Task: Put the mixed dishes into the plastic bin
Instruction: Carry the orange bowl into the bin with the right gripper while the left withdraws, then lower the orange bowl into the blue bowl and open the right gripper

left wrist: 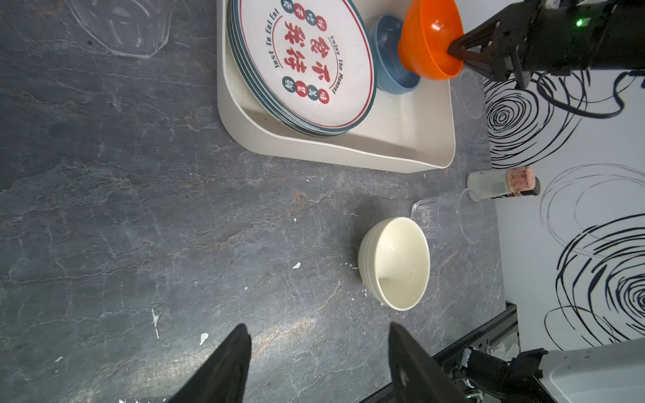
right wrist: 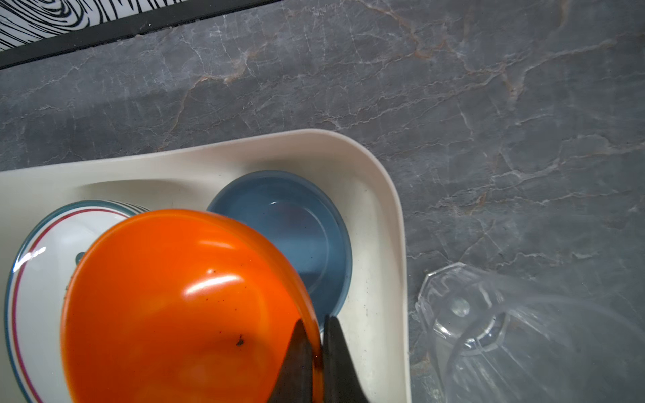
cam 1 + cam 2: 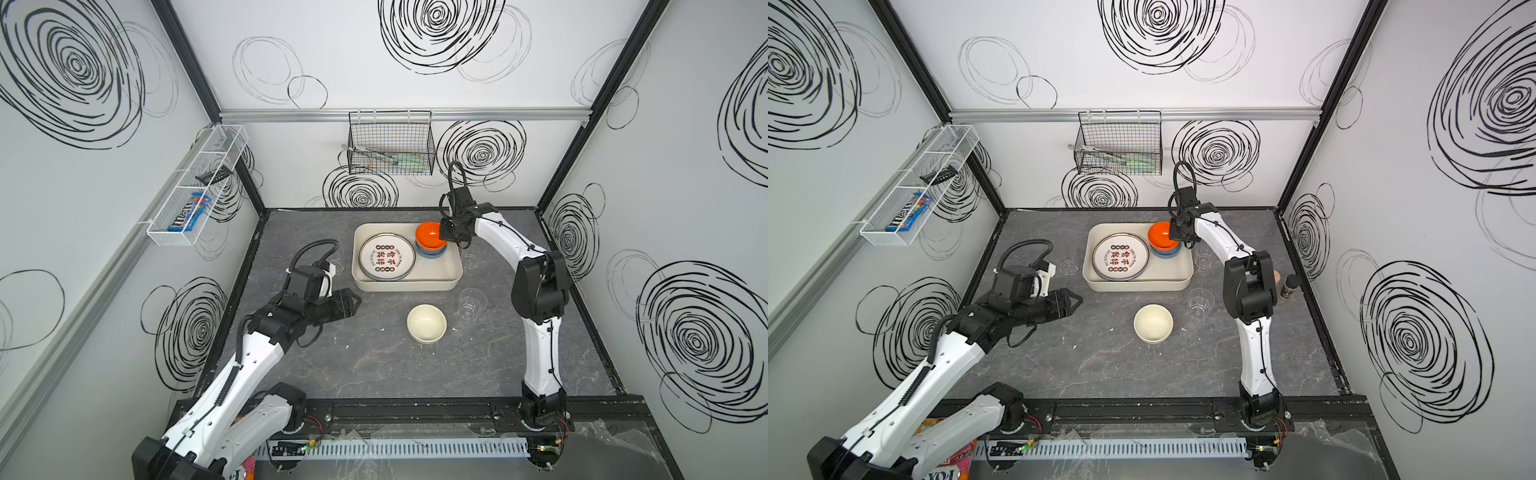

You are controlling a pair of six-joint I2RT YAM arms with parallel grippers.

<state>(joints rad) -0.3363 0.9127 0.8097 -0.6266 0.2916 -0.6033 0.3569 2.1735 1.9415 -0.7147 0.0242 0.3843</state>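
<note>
Right jaws clenched on orange bowl (image 2: 181, 307) rim, bowl tilted over blue bowl (image 2: 296, 237) inside bin (image 2: 380, 195), beside plate stack (image 3: 387, 256). Left jaws spread, empty, above counter (image 3: 374, 365). Cream bowl (image 3: 427, 323) and clear cup (image 3: 468, 306) sit on counter outside bin.

orange bowl (image 2: 174, 307) hides part of the plate (image 2: 42, 272); clear cup (image 2: 506, 331) runs off the edge.

Three cups (image 3: 469, 305), three bowls (image 3: 426, 323) (plates (image 3: 386, 255) stacked)

I logged: grey marbled tabletop (image 3: 374, 365). On it: plastic bin (image 3: 407, 286), far centre; cream bowl (image 3: 426, 323), nearer; clear cup (image 3: 1067, 265) left of bin; second cup (image 3: 1203, 257) right of it; third cup (image 3: 1200, 303) beside bowl; bottle (image 3: 1290, 286), right.
</note>
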